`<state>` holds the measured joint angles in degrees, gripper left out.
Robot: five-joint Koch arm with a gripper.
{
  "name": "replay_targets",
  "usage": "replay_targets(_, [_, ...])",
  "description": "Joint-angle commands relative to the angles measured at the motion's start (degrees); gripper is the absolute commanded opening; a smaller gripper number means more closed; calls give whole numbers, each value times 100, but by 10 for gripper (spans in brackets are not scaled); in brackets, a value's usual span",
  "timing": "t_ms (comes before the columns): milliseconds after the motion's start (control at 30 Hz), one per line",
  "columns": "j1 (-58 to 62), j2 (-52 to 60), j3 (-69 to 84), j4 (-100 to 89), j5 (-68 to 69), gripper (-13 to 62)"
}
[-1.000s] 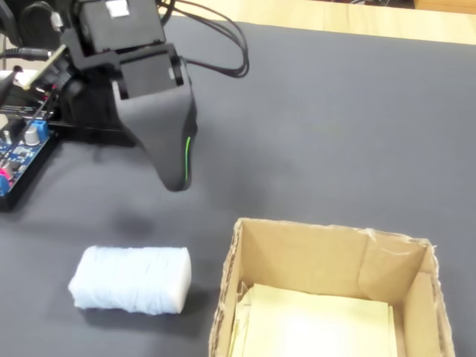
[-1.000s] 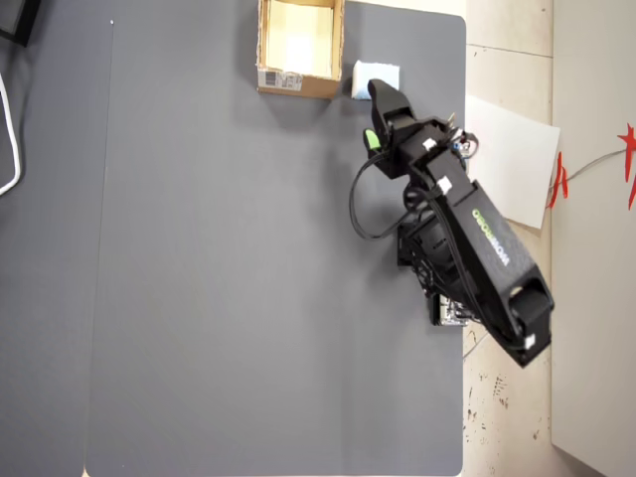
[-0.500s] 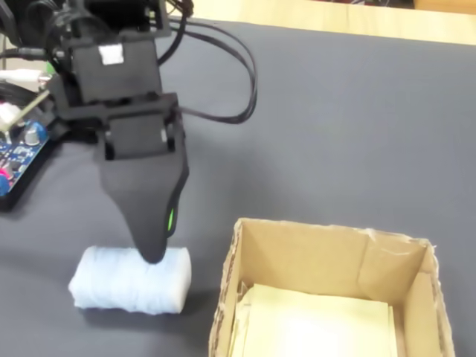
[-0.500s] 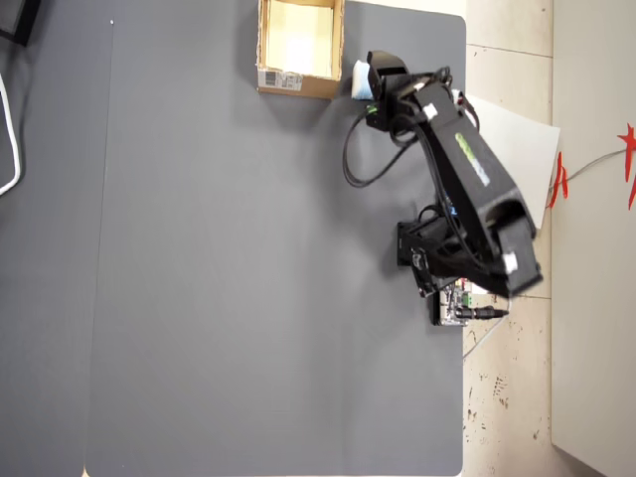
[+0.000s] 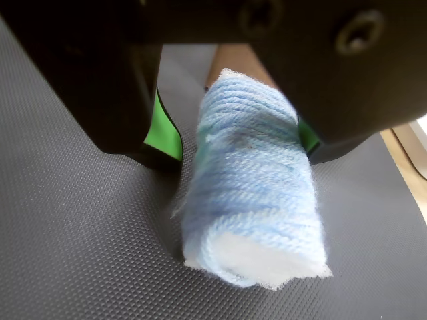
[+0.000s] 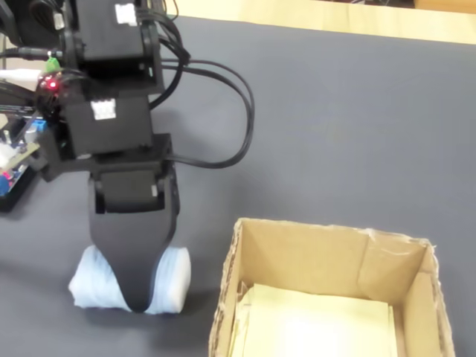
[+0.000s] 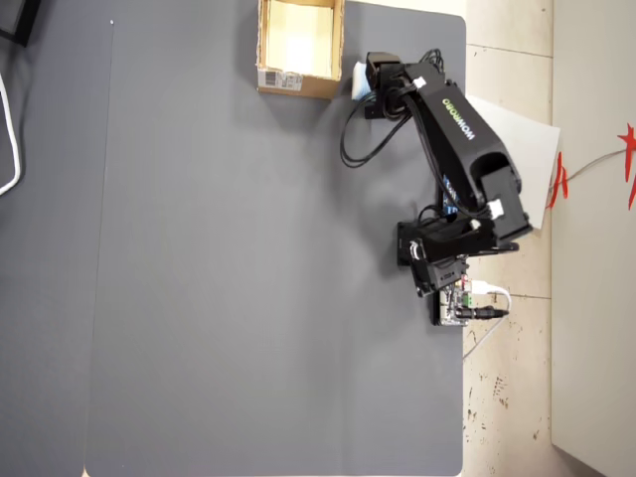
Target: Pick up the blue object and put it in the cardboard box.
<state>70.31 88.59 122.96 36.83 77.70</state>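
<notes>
The blue object (image 5: 257, 193), a pale blue yarn-wrapped block, lies on the dark mat between my jaws in the wrist view. My gripper (image 5: 237, 143) is open around it. The left green pad (image 5: 165, 133) stands a little apart from the block, and the right green pad (image 5: 307, 137) is against its side. In the fixed view the gripper (image 6: 141, 297) reaches down over the blue object (image 6: 175, 277), which shows on both sides of the black finger. The cardboard box (image 6: 297, 253) stands open just right of it, with a pale yellowish interior. From overhead the block (image 7: 360, 75) lies right beside the box (image 7: 298, 84).
A small circuit board with wires (image 6: 15, 160) sits at the left edge by the arm's base (image 7: 437, 248). The mat's edge and a wooden strip (image 5: 407, 167) lie to the right in the wrist view. The dark mat (image 7: 229, 278) spreads wide.
</notes>
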Motion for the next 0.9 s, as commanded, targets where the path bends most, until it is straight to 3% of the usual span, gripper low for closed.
replay_targets(0, [88,-26,-114,-114,202,308])
replay_targets(300, [149,18,229,-949,510,215])
replay_targets(867, [26,1327,1881,-3542,1415,214])
